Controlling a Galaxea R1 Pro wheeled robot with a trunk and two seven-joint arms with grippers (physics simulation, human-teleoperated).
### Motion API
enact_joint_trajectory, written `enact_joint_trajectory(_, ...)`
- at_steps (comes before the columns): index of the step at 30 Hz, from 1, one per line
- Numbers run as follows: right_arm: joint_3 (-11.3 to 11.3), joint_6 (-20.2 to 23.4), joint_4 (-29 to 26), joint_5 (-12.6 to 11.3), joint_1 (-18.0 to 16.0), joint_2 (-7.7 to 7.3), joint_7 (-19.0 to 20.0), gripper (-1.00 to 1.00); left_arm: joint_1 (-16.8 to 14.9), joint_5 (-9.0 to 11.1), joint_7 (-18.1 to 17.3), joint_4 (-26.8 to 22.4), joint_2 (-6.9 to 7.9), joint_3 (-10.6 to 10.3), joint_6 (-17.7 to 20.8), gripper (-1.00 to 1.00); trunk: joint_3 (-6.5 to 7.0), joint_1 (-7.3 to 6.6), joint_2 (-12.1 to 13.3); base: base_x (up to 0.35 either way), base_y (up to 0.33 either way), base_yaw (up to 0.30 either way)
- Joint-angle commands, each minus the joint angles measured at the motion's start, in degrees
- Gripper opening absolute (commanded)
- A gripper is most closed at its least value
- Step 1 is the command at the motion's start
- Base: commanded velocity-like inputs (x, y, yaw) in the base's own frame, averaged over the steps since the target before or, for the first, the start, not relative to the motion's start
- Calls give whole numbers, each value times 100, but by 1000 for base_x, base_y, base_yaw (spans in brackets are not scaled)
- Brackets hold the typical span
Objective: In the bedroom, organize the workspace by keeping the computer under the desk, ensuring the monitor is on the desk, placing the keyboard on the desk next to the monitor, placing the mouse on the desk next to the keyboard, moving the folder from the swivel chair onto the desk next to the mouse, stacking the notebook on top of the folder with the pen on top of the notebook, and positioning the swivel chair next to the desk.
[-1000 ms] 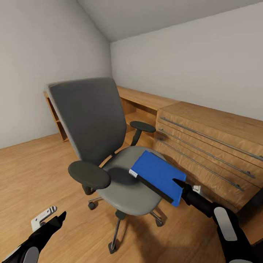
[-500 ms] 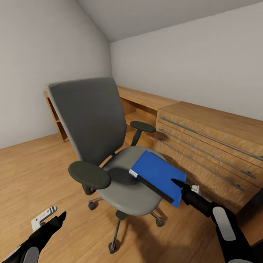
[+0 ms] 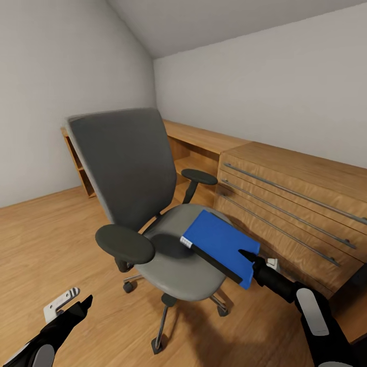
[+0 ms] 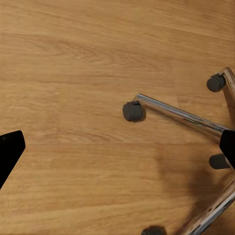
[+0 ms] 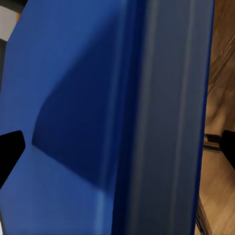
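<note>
Straddling folder [image 5: 98,117] edge: right gripper [image 3: 248,254], fingers spread, ungrasped; left gripper [image 4: 117,147] spread, empty, above castors [image 4: 132,111].

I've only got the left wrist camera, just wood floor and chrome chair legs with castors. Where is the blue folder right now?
Observer: In the head view the folder lies on the seat of the chair, on the side nearest the wooden chest.
Operator: Where's the right gripper?
Observer: The right gripper is at the folder's near corner. It is open: in the right wrist view its fingertips sit wide apart, with the folder across the space between them.
Operator: And my left gripper, seen from above?
Observer: The left gripper hangs low over the floor in front of the chair, open and apart from it.
</note>
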Motion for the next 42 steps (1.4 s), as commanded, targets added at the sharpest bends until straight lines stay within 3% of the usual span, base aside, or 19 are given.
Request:
enact_joint_trajectory(1, -12, 33, -1, 15, -4, 1, 26, 100, -4, 61, 41, -8, -4, 5, 27, 100, -5, -1, -2, 0, 0, 0)
enact_joint_trajectory(9, -11, 39, -5, 15, -4, 1, 28, 100, -4, 61, 41, -10, -4, 5, 27, 100, -5, -1, -2, 0, 0, 0)
enact_joint_trajectory(10, -11, 39, -5, 15, -4, 1, 28, -100, -4, 61, 41, -11, -4, 5, 27, 100, -5, -1, -2, 0, 0, 0)
enact_joint_trajectory(30, 53, 49, -30, 6, -4, -17, 29, -100, -4, 61, 41, -10, 3, 10, 27, 100, -5, -1, -2, 0, 0, 0)
enact_joint_trajectory(42, 51, 49, -38, 6, -4, -17, 30, -100, -4, 61, 46, -8, 4, 19, 34, 100, 261, -32, 14, 0, 0, 0)
